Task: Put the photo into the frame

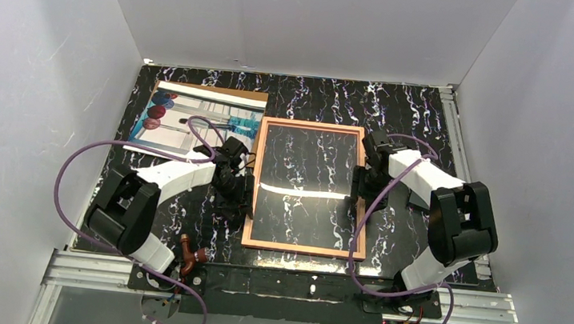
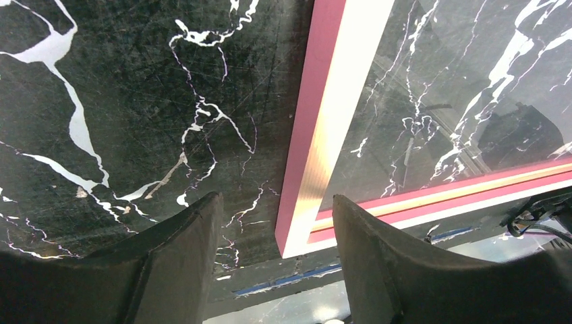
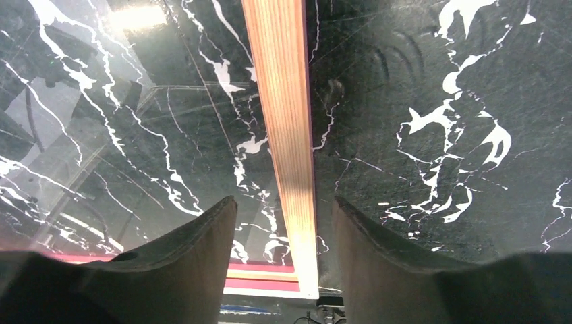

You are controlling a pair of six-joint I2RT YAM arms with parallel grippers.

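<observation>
Frame (image 1: pixel 300 249) lies flat on the surface (image 1: pixel 315 96), copper-orange back up, with the marble showing through the pane (image 1: pixel 308 164); it sits directly between the two end effectors.

Left end effector (image 1: pixel 235 195) is low at the frame's left rail; jaws parted wide, one finger outboard over bare surface, the other inboard over the pane; the rail and its pink side run up between them; nothing gripped; whether a finger touches the rail, I cannot tell.

Right end effector (image 1: pixel 361 187) mirrors this at the right rail; jaws parted about as wide, copper rail running between them, nothing held.

Judgement: straddling opposite rails looks like a set-up to steady or square the frame, or to pinch a rail; the back-up lie suits loading from behind.

Photo (image 1: pixel 192 116) lies picture side up, beyond and outboard of the left end effector, apart from the frame; it rests on a brown backing board (image 1: pixel 239 93) whose edge shows along its far side.

Judgement: insertion not yet begun; the left end effector is the nearer one for the fetch; thin paper lying flat gives little to pinch, so creasing is the risk; the print would likely need to go face down onto the pane.
</observation>
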